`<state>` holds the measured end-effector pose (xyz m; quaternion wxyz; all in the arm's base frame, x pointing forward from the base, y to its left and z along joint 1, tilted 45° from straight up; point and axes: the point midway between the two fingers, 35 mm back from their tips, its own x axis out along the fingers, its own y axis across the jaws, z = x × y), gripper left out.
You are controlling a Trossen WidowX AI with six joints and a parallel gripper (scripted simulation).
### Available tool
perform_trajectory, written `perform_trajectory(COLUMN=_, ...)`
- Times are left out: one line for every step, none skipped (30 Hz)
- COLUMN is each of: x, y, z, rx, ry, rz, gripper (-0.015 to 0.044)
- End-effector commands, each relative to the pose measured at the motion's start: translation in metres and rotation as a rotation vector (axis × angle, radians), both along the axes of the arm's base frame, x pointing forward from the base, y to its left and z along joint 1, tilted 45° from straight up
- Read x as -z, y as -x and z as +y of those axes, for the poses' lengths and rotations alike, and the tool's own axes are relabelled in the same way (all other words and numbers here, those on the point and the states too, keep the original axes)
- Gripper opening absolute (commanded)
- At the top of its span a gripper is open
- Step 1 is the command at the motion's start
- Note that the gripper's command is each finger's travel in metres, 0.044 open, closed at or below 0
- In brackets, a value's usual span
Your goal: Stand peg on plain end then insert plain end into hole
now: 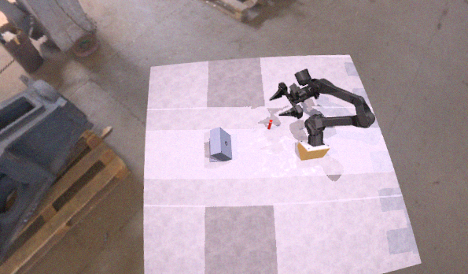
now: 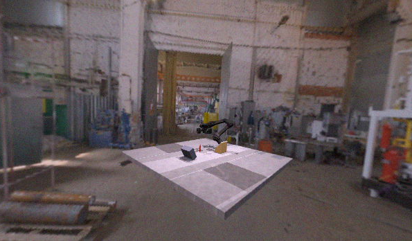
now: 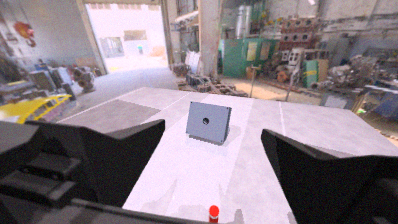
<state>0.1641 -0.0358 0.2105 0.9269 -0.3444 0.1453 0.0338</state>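
The red peg (image 1: pixel 270 124) (image 2: pixel 200 148) stands upright and free on the white table (image 1: pixel 179 189). In the wrist view only its top (image 3: pixel 214 212) shows, at the bottom edge. My gripper (image 1: pixel 285 103) (image 2: pixel 199 130) (image 3: pixel 212 128) is wide open and empty. It hangs above the peg, a little back toward the arm's base, apart from it. The grey sloped panel (image 1: pixel 219 145) (image 2: pixel 188 152) (image 3: pixel 206 121) stands farther out on the table, beyond the peg. Its single dark hole (image 1: pixel 226 143) (image 3: pixel 205 120) faces the arm.
The arm's tan base block (image 1: pixel 313 151) (image 2: pixel 221 147) stands on the table behind the peg. Grey patches mark the table top. A wooden pallet with machinery (image 1: pixel 49 173) lies on the floor off the table's left side.
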Motion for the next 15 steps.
perform_trajectory(x=0.006, y=-0.001, z=-0.005, rx=0.037, ry=-0.08, rz=0.063, gripper=0.044)
perform_trajectory(x=0.007, y=-0.002, z=-0.006, rx=0.048, ry=-0.104, rz=0.084, gripper=0.044)
perform_trajectory(x=0.01, y=-0.002, z=-0.007, rx=0.06, ry=-0.127, rz=0.106, gripper=0.044)
perform_trajectory(x=0.012, y=-0.002, z=-0.008, rx=0.072, ry=-0.15, rz=0.128, gripper=0.044)
perform_trajectory(x=0.014, y=-0.002, z=-0.009, rx=0.084, ry=-0.173, rz=0.151, gripper=0.044)
perform_trajectory(x=0.016, y=-0.003, z=-0.01, rx=0.096, ry=-0.194, rz=0.175, gripper=0.044)
perform_trajectory(x=0.019, y=-0.003, z=-0.011, rx=0.109, ry=-0.214, rz=0.198, gripper=0.044)
perform_trajectory(x=0.021, y=-0.003, z=-0.012, rx=0.122, ry=-0.234, rz=0.222, gripper=0.044)
perform_trajectory(x=0.023, y=-0.003, z=-0.013, rx=0.135, ry=-0.252, rz=0.246, gripper=0.044)
perform_trajectory(x=0.026, y=-0.003, z=-0.014, rx=0.148, ry=-0.27, rz=0.271, gripper=0.044)
perform_trajectory(x=0.028, y=-0.003, z=-0.015, rx=0.162, ry=-0.286, rz=0.295, gripper=0.044)
perform_trajectory(x=0.03, y=-0.003, z=-0.015, rx=0.176, ry=-0.302, rz=0.32, gripper=0.044)
perform_trajectory(x=0.033, y=-0.003, z=-0.016, rx=0.191, ry=-0.317, rz=0.347, gripper=0.044)
perform_trajectory(x=0.035, y=-0.002, z=-0.017, rx=0.206, ry=-0.332, rz=0.374, gripper=0.044)
perform_trajectory(x=0.038, y=-0.002, z=-0.018, rx=0.221, ry=-0.345, rz=0.401, gripper=0.044)
